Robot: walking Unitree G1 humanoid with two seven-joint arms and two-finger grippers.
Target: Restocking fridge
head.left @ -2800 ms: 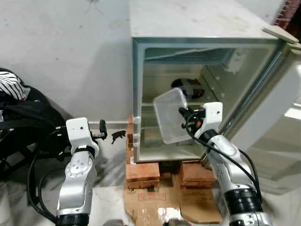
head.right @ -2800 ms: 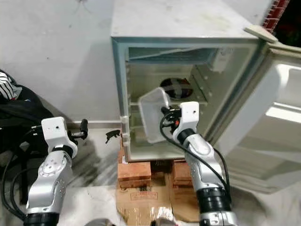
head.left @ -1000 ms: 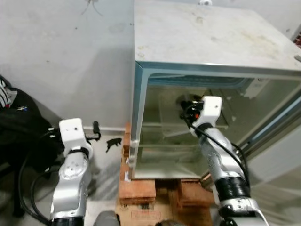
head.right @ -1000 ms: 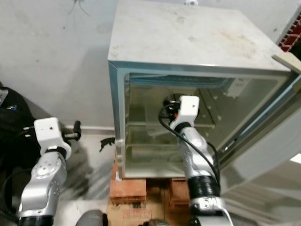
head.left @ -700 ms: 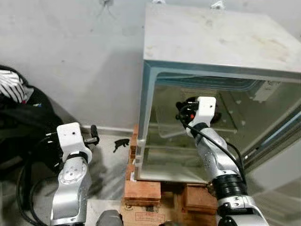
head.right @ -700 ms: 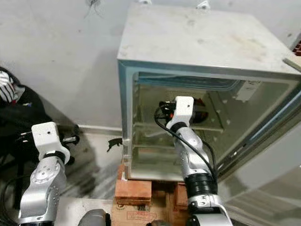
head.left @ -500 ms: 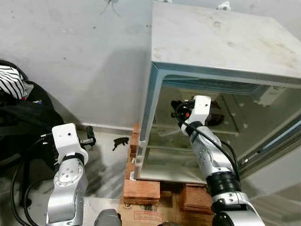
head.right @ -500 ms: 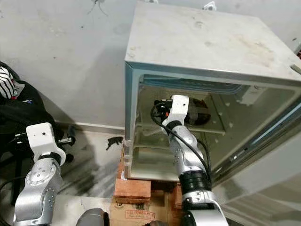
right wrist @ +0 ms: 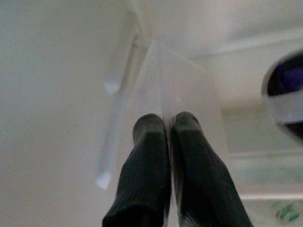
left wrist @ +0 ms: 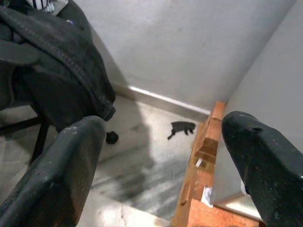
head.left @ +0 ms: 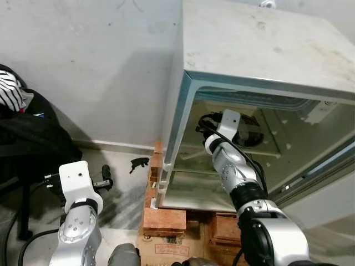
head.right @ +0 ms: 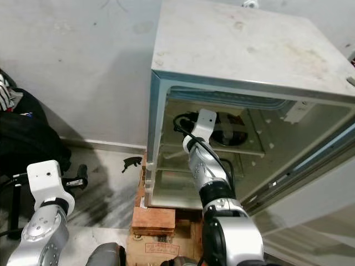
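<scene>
Deeper into the fridge [head.left: 260,72] now, right gripper [right wrist: 166,124] jaws clamp the clear plastic tray [right wrist: 182,90]; level it before releasing. Left gripper [left wrist: 161,156] jaws gape, idle.

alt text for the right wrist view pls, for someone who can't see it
The right gripper has its two black fingers pinched shut on the thin edge of a clear plastic container, held inside the pale fridge interior. A dark round shape sits at one edge, blurred.

Pale grey fridge [head.left: 260,50] with a cream interior stands on orange-red bricks [head.left: 164,220]. Black-fingered right tool [right wrist: 169,142] pinches a clear, colourless plastic tray [right wrist: 189,90]. At nine o'clock, black clothing [head.left: 33,138] and a black-and-white striped cloth [head.left: 10,94].
</scene>
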